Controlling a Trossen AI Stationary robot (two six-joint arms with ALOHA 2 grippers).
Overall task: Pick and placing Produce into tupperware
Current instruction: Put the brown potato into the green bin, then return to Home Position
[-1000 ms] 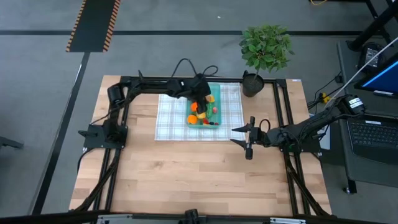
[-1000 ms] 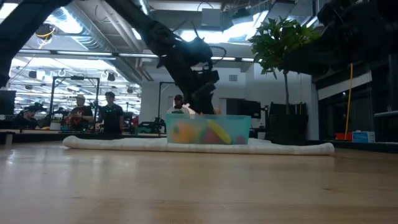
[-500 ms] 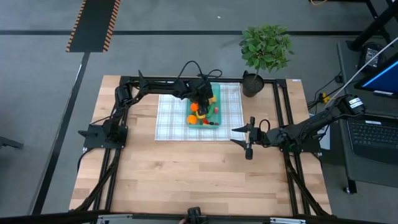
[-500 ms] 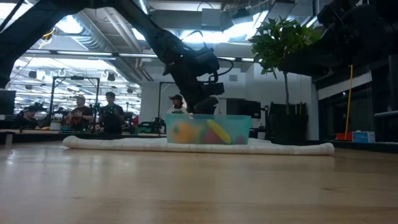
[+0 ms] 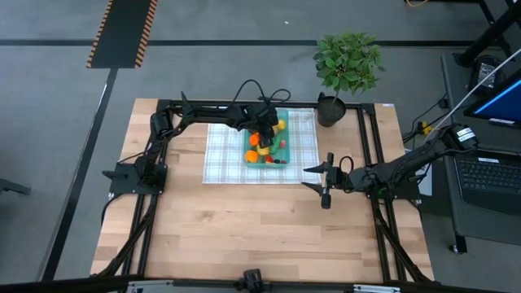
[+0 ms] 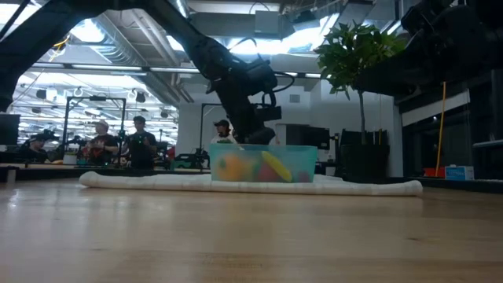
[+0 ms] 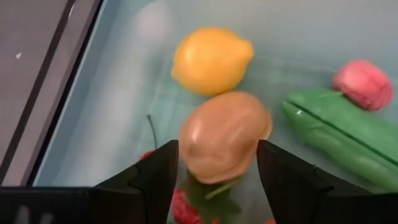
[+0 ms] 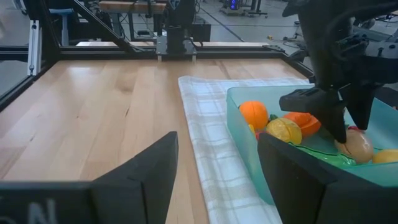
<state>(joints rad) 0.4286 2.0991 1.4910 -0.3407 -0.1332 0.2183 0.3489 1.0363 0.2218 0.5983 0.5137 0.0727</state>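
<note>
Tan potato (image 7: 225,135) lying inside teal tupperware (image 7: 112,112), between spread fingers of left gripper (image 7: 217,180), atop a strawberry (image 7: 186,208), beside lemon (image 7: 211,59) and cucumber (image 7: 339,140). Judged light, hard, glossy plastic; likely slippery and prone to roll. Best taken across the narrower middle. Jaws parted, apparently clear of potato, nothing held. Right gripper (image 5: 323,184) waiting beside checked cloth (image 5: 224,159), fingers apart, empty.

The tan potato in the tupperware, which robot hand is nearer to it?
Left. The left hand hangs right over the tan potato inside the tupperware, fingers open around it. The right hand waits off the cloth, beside the container.
</note>
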